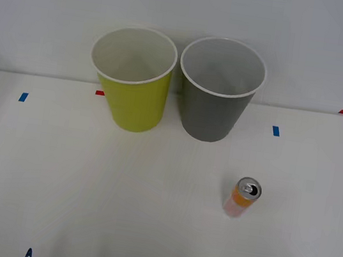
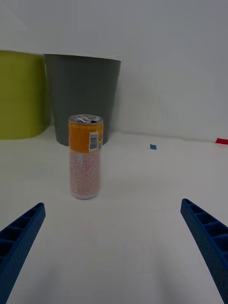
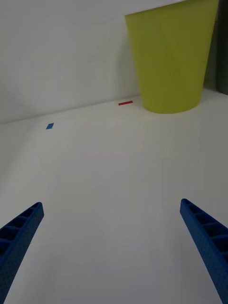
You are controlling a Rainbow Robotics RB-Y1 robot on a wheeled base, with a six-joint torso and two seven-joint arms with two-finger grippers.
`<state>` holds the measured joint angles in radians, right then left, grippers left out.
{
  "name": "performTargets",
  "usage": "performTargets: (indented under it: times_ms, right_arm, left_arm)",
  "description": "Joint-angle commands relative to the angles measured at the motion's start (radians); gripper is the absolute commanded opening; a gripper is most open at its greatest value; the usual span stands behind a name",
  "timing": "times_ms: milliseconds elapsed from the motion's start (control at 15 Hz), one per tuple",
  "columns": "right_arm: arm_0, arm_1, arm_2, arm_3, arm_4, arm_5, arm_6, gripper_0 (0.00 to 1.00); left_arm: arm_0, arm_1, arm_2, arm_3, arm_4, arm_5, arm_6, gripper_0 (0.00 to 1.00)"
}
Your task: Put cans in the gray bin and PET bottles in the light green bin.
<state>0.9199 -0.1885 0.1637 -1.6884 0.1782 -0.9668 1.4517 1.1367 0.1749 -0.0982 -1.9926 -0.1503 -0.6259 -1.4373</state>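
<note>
Orange can upright before gray bin; green bin beside | both tools spread

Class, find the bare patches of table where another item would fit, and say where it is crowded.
Free: the wide stretch in front of the light green bin, left of the can, and the strip right of the can. Crowded: the back edge, where that bin and the gray bin stand nearly touching.
</note>
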Motion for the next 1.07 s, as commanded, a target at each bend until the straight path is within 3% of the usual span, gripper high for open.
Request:
performTargets:
  times_ms: [67,400,1067]
  right_arm:
    - [-0.075,-0.005,0.042,0.053,-0.025,-0.013,0.038,1.00]
    - [-0.194,0.113,0.048,0.110,0.049,0.040,0.047,1.00]
    - [-0.306,0.147,0.025,0.053,0.044,0.227,0.049,1.00]
  left_arm:
    - [0.000,0.000,0.000,0.000,0.000,0.000,0.000,1.00]
    - [0.000,0.000,0.000,0.000,0.000,0.000,0.000,1.00]
    - [0.000,0.000,0.000,0.000,0.000,0.000,0.000,1.00]
